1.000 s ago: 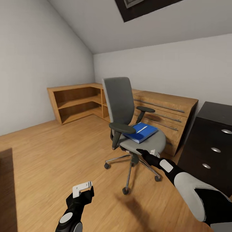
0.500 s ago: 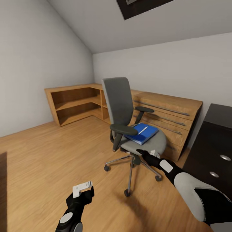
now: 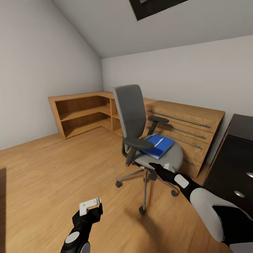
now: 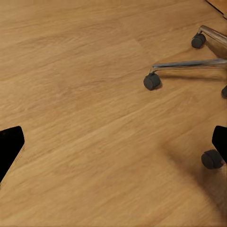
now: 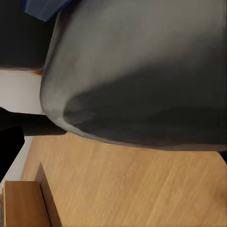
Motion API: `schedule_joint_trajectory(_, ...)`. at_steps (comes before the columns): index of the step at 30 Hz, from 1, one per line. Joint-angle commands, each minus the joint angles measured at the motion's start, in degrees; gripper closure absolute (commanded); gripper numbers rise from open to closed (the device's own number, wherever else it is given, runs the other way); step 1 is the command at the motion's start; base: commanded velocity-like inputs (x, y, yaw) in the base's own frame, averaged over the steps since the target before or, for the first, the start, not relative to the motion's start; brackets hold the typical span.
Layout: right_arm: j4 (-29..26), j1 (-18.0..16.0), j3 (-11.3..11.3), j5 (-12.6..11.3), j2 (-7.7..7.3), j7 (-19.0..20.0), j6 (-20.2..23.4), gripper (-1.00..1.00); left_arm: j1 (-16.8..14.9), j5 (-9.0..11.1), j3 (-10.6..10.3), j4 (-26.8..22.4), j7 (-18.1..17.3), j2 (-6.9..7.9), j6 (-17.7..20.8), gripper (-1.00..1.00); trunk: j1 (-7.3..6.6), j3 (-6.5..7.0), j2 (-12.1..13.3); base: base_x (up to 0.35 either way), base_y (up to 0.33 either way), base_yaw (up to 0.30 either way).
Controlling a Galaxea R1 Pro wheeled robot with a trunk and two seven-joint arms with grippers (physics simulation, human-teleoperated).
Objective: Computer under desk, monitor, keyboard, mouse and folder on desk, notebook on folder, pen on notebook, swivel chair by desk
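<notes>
Right gripper (image 3: 160, 167) reaching at front edge of grey-upholstered swivel chair (image 3: 140, 133), jaw state unclear; left gripper (image 3: 89, 207) low over floor, jaws apart, empty. Bright blue flat folder (image 3: 157, 146) on seat, thin white pen (image 3: 159, 142) atop. Approach folder's near edge flat, avoid nudging chair

The chair (image 3: 140, 130) has grey upholstery, black armrests and a chrome base on dark castors. A bright blue folder (image 3: 157, 146) with a thin white pen (image 3: 159, 142) lies on its seat. The floor (image 3: 52, 175) is light wood planks, the walls (image 3: 42, 63) pale grey, the shelving (image 3: 82, 112) oak, and the drawers (image 3: 233, 165) black with silver knobs.
</notes>
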Motion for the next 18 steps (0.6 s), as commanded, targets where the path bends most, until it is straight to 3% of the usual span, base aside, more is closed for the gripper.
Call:
schedule_joint_trajectory(1, -0.02, -0.03, -0.31, -0.15, 0.0, 0.11, 0.4, -1.0, -0.02, 0.53, -0.11, -0.08, 0.46, 0.01, 0.08, -1.0, 0.02, -0.05, -0.02, 0.281, 0.158, 0.0)
schedule_joint_trajectory(12, -0.02, -0.03, -0.27, -0.15, 0.0, 0.21, 0.4, -1.0, -0.02, 0.46, -0.36, -0.08, 0.48, 0.01, 0.06, -1.0, 0.02, -0.05, -0.02, 0.284, 0.154, 0.0)
schedule_joint_trajectory(18, -0.02, -0.03, -0.27, -0.15, 0.0, 0.28, 0.4, -1.0, -0.03, 0.53, -0.36, -0.08, 0.48, 0.01, 0.14, -1.0, 0.02, -0.05, -0.02, 0.104, 0.043, 0.0)
